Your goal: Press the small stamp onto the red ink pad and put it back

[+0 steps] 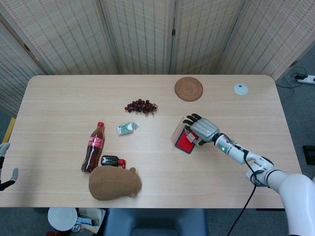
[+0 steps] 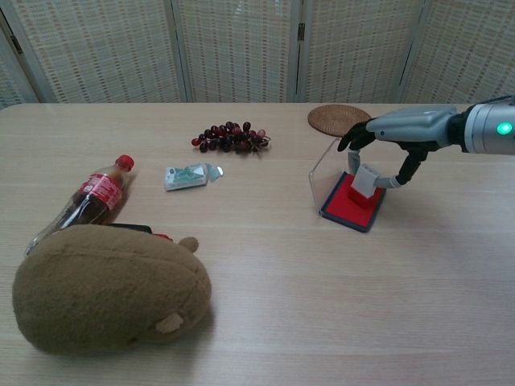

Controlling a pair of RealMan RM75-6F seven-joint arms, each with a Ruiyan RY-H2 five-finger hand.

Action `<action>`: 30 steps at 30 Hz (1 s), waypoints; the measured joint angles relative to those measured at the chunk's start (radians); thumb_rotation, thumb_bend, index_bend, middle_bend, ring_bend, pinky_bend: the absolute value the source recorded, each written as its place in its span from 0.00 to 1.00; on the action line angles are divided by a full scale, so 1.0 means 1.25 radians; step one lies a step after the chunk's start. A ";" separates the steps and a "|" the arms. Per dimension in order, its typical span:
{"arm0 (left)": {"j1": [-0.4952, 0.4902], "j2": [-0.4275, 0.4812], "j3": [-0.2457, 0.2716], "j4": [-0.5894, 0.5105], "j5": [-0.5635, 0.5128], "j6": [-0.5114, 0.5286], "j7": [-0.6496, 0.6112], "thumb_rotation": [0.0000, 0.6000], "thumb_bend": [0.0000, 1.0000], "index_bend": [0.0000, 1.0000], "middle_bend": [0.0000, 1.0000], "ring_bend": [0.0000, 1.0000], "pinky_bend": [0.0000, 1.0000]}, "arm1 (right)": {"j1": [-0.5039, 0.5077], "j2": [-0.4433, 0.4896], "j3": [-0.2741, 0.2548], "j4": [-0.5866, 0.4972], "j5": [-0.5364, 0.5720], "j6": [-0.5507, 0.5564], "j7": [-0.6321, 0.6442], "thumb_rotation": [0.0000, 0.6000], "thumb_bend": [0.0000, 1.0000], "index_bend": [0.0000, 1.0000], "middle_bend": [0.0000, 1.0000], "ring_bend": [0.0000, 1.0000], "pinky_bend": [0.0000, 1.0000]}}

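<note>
Down at the far left edge of the head view, only a bit of the left hand (image 1: 4, 169) peeks in, with its fingers apart. Next, at the lower left of the table (image 1: 59, 103), a brown plush toy (image 1: 114, 183) lies flat. A small black and red thing (image 1: 112, 161) sits just above it. Beside that lies a cola bottle (image 1: 93, 147) with a red cap, tipped on its side. A little crumpled packet (image 1: 126, 128) sits near the middle. Higher up is a bunch of dark grapes (image 1: 141, 105). Right of the middle sits the red ink pad (image 2: 354, 202), with its clear lid (image 2: 329, 166) standing up on the left side. The right hand (image 2: 400, 129) reaches over it from the right edge and pinches the small stamp (image 2: 366, 181), which is over the red pad; I cannot tell if it touches. Above that, toward the top, is a round woven coaster (image 1: 188, 89). Far at the upper right sits a small white disc (image 1: 240, 89)
</note>
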 measured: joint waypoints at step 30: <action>-0.004 -0.009 -0.001 -0.003 -0.004 -0.002 0.035 1.00 0.43 0.00 0.00 0.00 0.00 | -0.031 0.086 -0.005 -0.090 -0.003 0.081 -0.027 1.00 0.41 0.57 0.12 0.00 0.00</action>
